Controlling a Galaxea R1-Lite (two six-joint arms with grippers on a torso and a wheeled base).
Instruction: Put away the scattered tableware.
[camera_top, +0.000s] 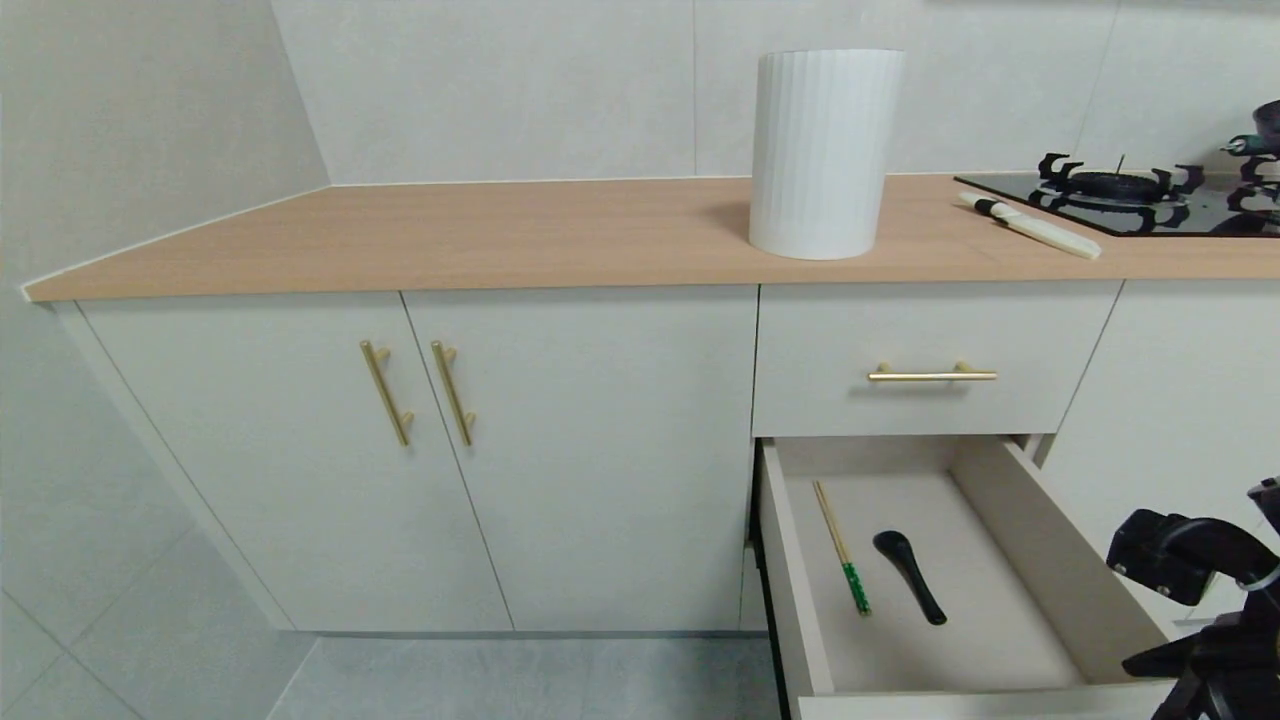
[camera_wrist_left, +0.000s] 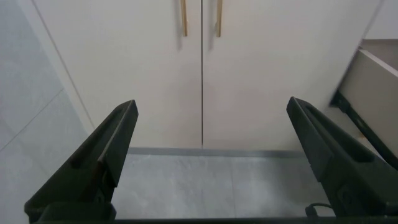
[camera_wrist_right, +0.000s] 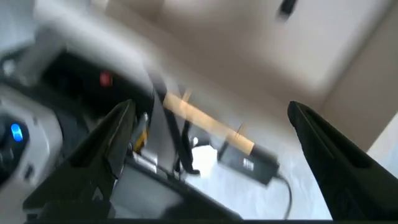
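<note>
The lower drawer (camera_top: 1060, 560) is pulled out under the counter. Inside lie a pair of chopsticks (camera_top: 842, 548) with green ends and a black spoon (camera_top: 908, 574), side by side. A white knife (camera_top: 1030, 226) with a black band lies on the wooden counter (camera_top: 480, 235) by the stove. My right gripper (camera_wrist_right: 211, 149) is open with nothing between its fingers, hanging low beside the drawer's right side; its arm (camera_top: 1190, 560) shows at the head view's lower right. My left gripper (camera_wrist_left: 211, 155) is open and empty, facing the cabinet doors (camera_wrist_left: 201, 68) near the floor.
A tall white ribbed container (camera_top: 820, 150) stands on the counter. A black gas stove (camera_top: 1130, 195) is at the far right. The upper drawer (camera_top: 930, 360) with a gold handle is closed. The open drawer's side (camera_wrist_left: 373, 81) juts out to the right of the left gripper.
</note>
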